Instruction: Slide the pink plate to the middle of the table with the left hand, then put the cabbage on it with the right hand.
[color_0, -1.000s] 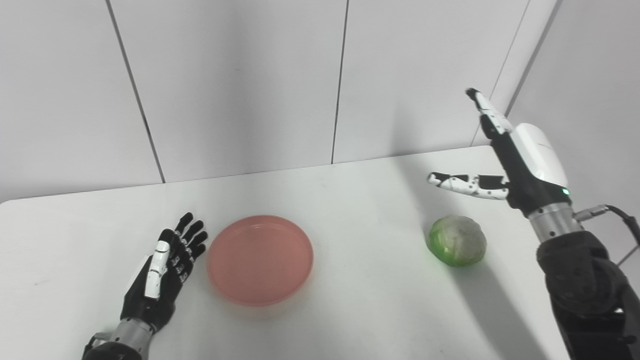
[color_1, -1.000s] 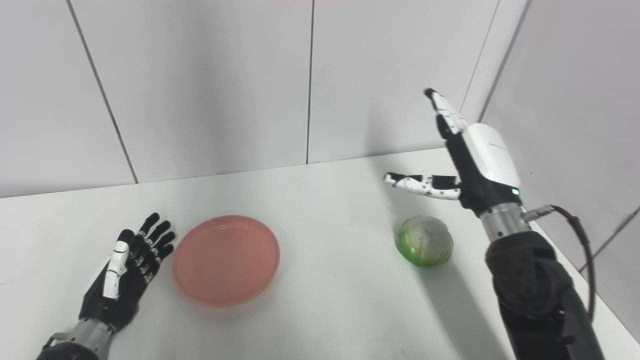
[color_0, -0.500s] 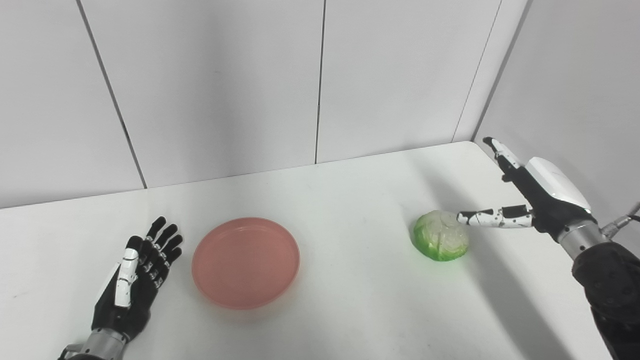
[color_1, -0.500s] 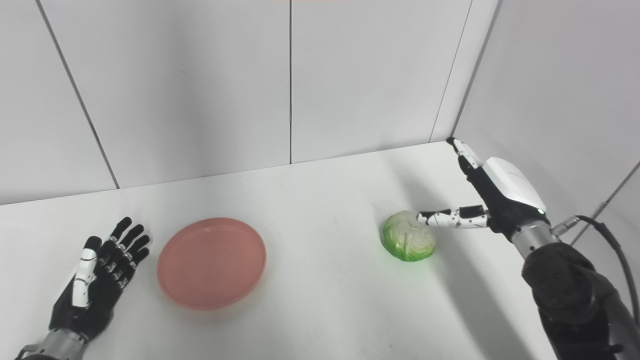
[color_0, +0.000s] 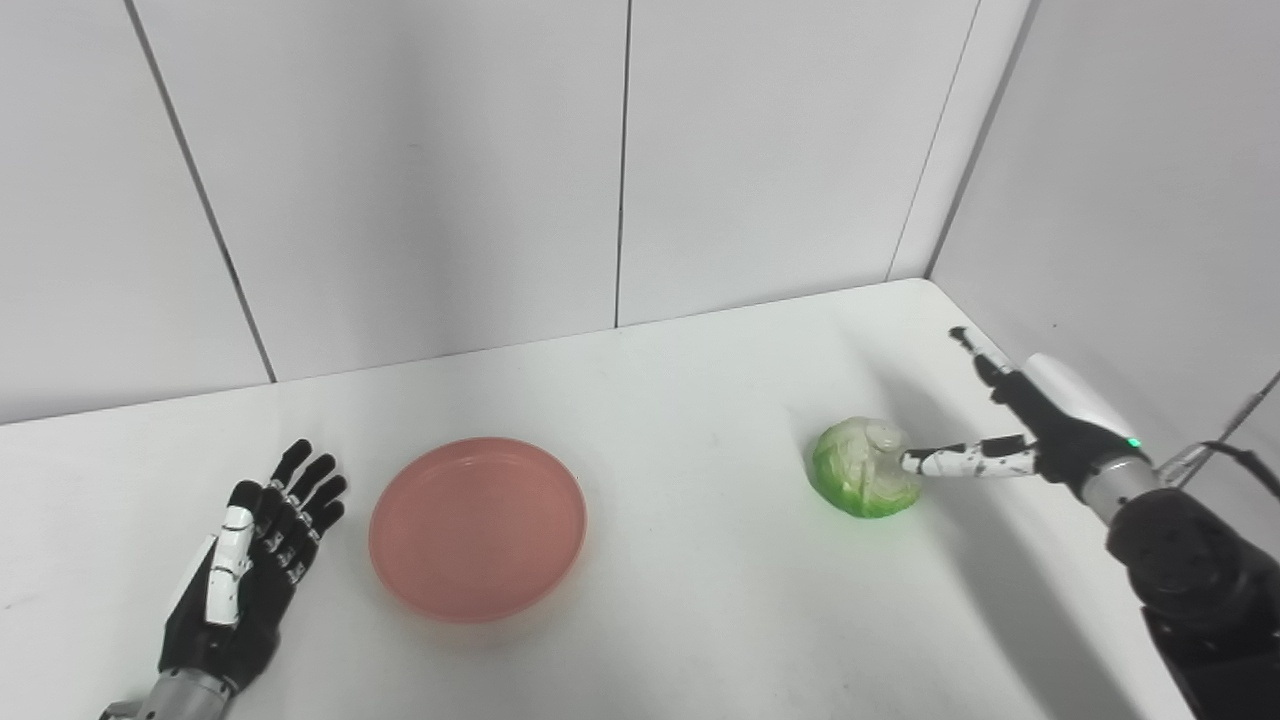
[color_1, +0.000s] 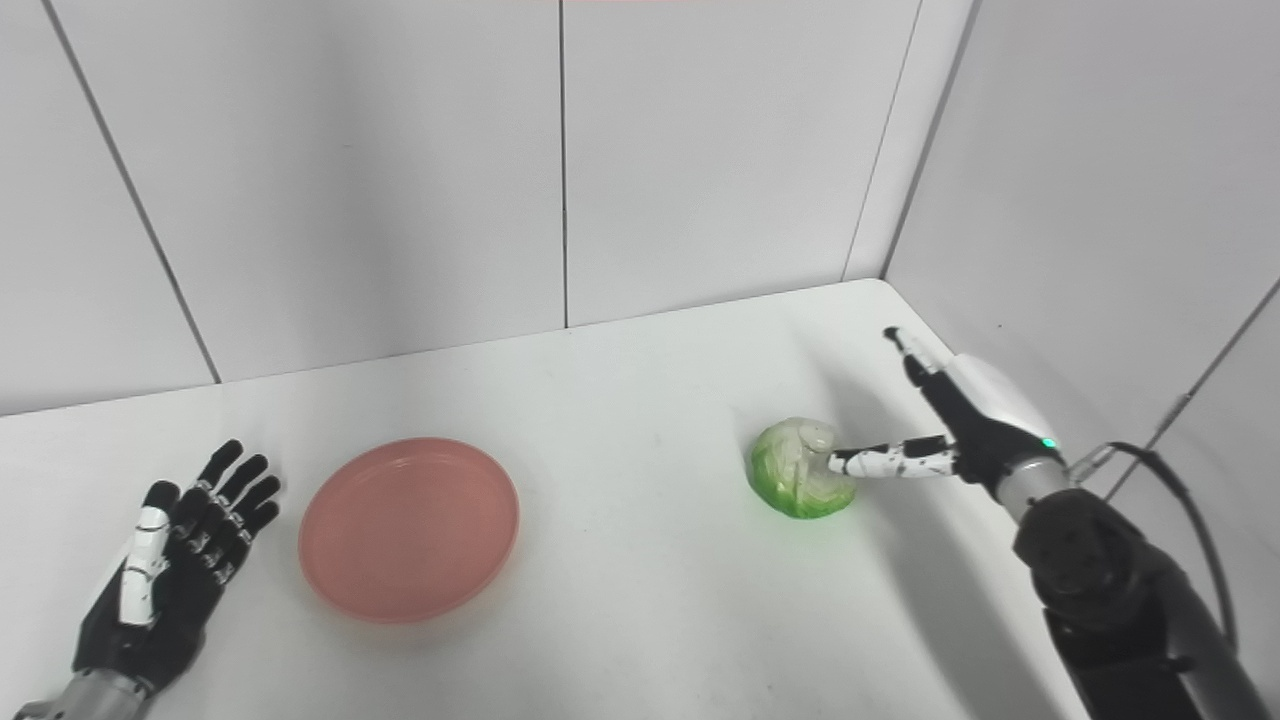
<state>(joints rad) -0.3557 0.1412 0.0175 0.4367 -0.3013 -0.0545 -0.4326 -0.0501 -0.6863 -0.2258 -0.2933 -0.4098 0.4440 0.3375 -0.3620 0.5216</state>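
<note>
A round pink plate (color_0: 477, 527) lies flat on the white table, left of centre. My left hand (color_0: 250, 570) rests palm up just left of it, fingers spread, not touching the plate and holding nothing. A green cabbage (color_0: 862, 467) sits on the table at the right. My right hand (color_0: 1030, 425) is low at the cabbage's right side, open, with its thumb just above the cabbage and the fingers stretched toward the back wall. In the right eye view the cabbage (color_1: 797, 468) and right hand (color_1: 950, 420) stand the same way.
White wall panels run behind the table, and a side wall (color_0: 1150, 200) stands close to the right arm. The table's right edge (color_0: 1010, 350) runs beside the right hand. Bare tabletop (color_0: 700, 520) lies between plate and cabbage.
The right hand came down from above the table to the cabbage's right side, and its thumb is now just above it. The camera has turned right. The left hand moved slightly left, and the plate stayed in place.
</note>
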